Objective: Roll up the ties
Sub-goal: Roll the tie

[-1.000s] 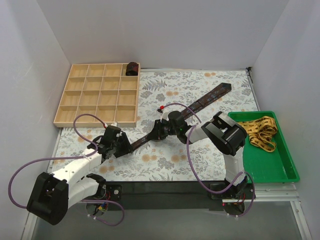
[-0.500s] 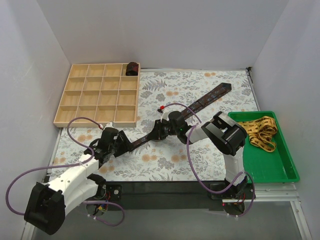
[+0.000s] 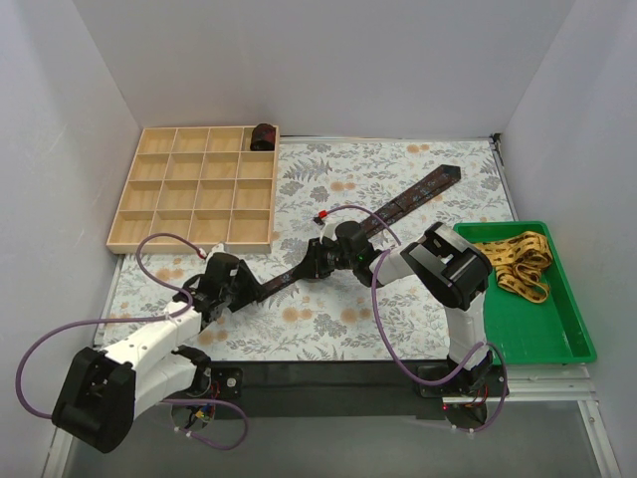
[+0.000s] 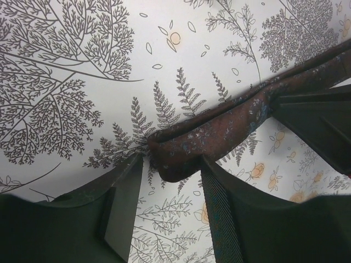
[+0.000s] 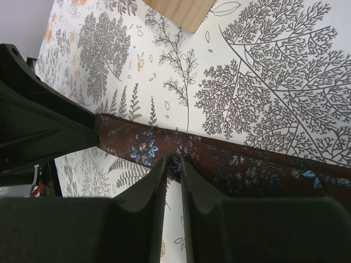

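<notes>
Two arms are working on one dark tie (image 3: 410, 202), which lies diagonally across the floral cloth (image 3: 338, 334).

The left gripper (image 4: 171, 164) has its fingers (image 4: 123, 203) standing apart on either side of the tie's narrow end. That end is folded back on itself into a thick, rounded lip. The lip sits right at the fingertips and fills most of the gap between them. Both inner faces look to be at its edges, but I cannot tell whether they press the cloth or only flank it. From the fold, the band runs ahead of this gripper and off to its right.

The right gripper (image 5: 170, 160) is clenched. Its fingers are drawn almost together with only a sliver between them, and the tips pinch the tie's edge partway along its length. To this gripper's left the band passes behind a dark arm part. To its right the band carries on flat across the cloth. In the overhead view the tie goes on past this gripper to its wide pointed tip, well beyond and to the right.

Farther out, ahead of the left gripper and close to it, lies a wooden tray (image 3: 114, 231) of square compartments. A rolled tie (image 3: 263, 135) sits in its far right corner compartment. Off to the right of the right gripper, past that arm's own elbow, a green tray (image 3: 528, 334) holds a yellow tie (image 3: 518, 261) bunched loosely in its far half.
</notes>
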Controlling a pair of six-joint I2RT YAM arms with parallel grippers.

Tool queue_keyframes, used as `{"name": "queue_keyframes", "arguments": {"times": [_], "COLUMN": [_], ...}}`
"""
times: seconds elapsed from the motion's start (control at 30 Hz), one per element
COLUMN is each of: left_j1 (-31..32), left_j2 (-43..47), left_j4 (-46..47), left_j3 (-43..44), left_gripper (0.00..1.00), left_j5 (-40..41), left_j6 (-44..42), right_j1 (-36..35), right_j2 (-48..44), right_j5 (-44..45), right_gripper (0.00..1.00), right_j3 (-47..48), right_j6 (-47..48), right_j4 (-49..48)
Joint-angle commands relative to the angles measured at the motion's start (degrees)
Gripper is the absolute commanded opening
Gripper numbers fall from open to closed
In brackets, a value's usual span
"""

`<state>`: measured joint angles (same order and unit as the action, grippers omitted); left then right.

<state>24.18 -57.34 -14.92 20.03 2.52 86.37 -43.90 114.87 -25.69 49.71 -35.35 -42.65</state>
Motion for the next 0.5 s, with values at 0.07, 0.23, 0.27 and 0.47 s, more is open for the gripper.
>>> {"name": "queue_keyframes", "arguments": {"times": [0.07,0.23,0.27,0.47], "left_j1": [-0.2,-0.2,-0.2,-0.2], "left_j2": [-2.2,-6.0,-6.5,-10.1], "left_j4": [-0.6,-2.5,-3.2,-7.8], "left_j3": [-0.6,0.4,0.8,4.1], "left_gripper": [0.42,0.39,0.38,0.26], "left_j5": [2.8,2.8,2.9,4.1], "left_j6": [0.9,0.6,0.6,-1.5], "right_j1": [0.3,0.3,0.3,0.2], "right_j2": [0.7,0.0,-0.3,-0.3], "right_j5": [1.1,1.0,1.0,1.1], "right_gripper": [0.2,0.2,0.2,0.2], "right_j3": [-1.8,-1.7,-1.8,-1.6], "right_j6": [2.2,2.1,2.1,2.0], "right_j4": [0.6,0.6,0.6,0.6]}}
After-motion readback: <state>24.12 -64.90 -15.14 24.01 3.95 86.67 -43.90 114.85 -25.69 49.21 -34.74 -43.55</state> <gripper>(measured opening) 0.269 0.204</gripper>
